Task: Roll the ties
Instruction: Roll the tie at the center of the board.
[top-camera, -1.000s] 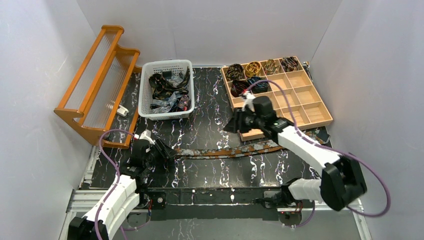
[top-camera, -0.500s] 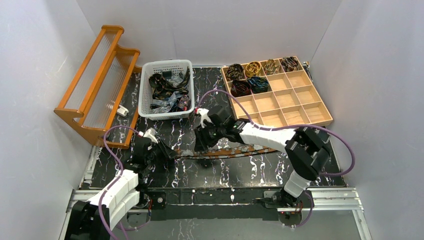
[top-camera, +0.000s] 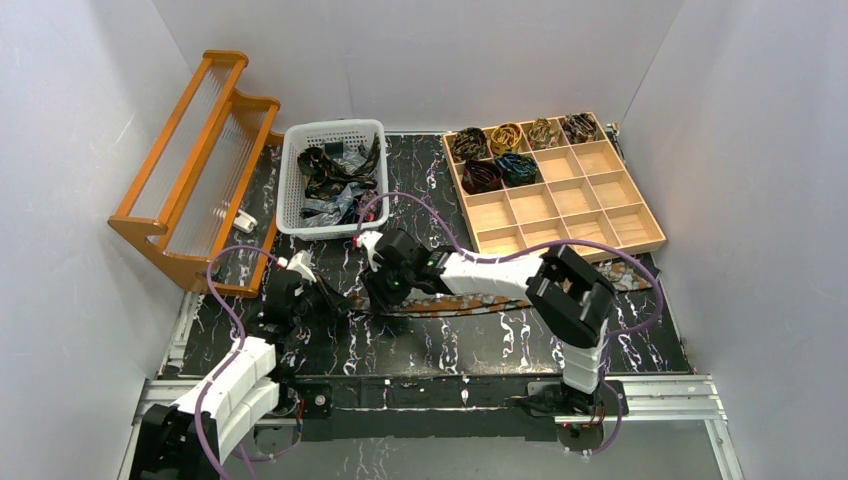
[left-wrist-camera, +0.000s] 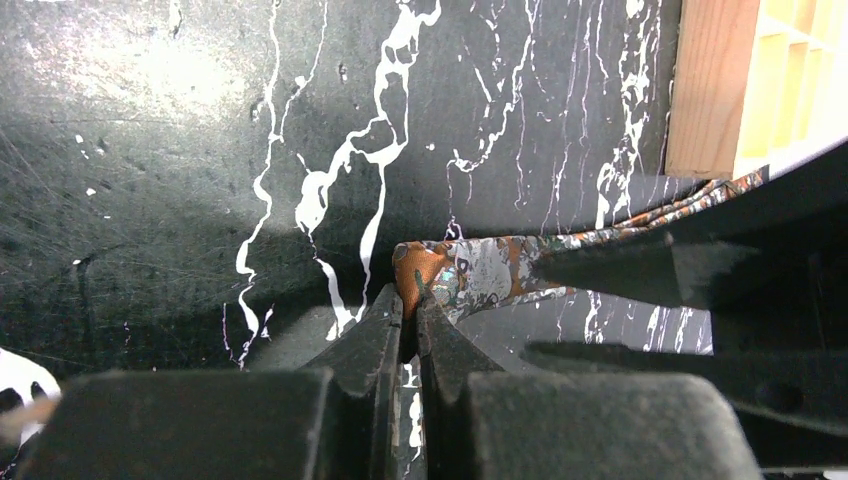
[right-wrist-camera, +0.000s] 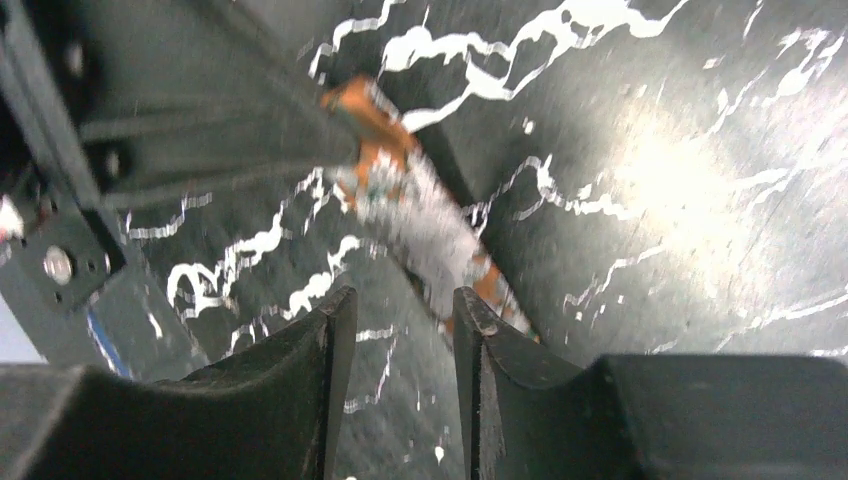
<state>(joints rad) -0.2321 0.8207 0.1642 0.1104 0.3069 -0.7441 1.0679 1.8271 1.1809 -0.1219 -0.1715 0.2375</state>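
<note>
A long rust-brown tie (top-camera: 480, 302) with grey mottling lies flat across the black marbled table. My left gripper (top-camera: 335, 303) is shut on its narrow left end; in the left wrist view the jaws (left-wrist-camera: 410, 300) pinch the orange tip of the tie (left-wrist-camera: 470, 272). My right gripper (top-camera: 385, 290) hovers open just right of that spot. Its fingers (right-wrist-camera: 470, 315) straddle bare table, with the tie (right-wrist-camera: 430, 225) just beyond the tips. Loose ties (top-camera: 335, 175) fill the basket, and rolled ties (top-camera: 490, 160) sit in the tray.
A white plastic basket (top-camera: 292, 190) stands at the back middle. A wooden compartment tray (top-camera: 600, 215) is at the back right. A tall wooden rack (top-camera: 195, 170) leans at the left. The right forearm (top-camera: 490, 270) stretches across the table's middle.
My right arm has swung left from the tray to the tie's left end. My left gripper has closed on the tie's tip.
</note>
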